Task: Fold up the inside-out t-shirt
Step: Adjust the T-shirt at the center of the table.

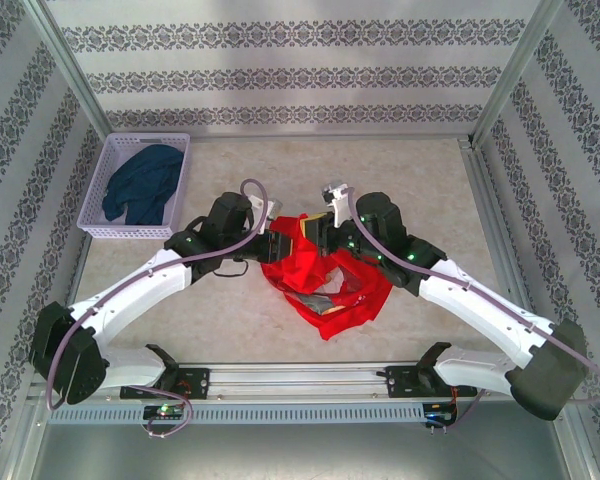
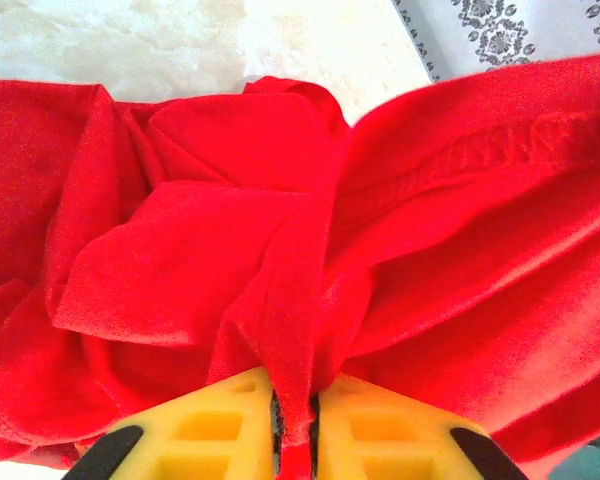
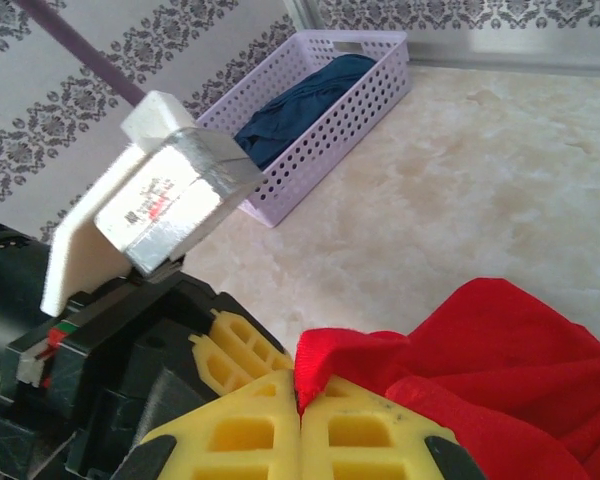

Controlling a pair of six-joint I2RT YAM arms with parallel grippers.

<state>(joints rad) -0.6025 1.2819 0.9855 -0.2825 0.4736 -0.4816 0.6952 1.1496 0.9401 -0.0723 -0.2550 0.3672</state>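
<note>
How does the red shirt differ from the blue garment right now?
The shirt is bright red; the blue garment is dark navy. The shirt sits mid-table; the blue garment lies in the basket at the far left corner. The left gripper and right gripper each have their jaws shut on a fold of the shirt; nothing touches the blue garment. Both are crumpled, not folded.

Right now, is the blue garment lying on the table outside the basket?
No, the blue garment sits inside the lilac basket.
</note>
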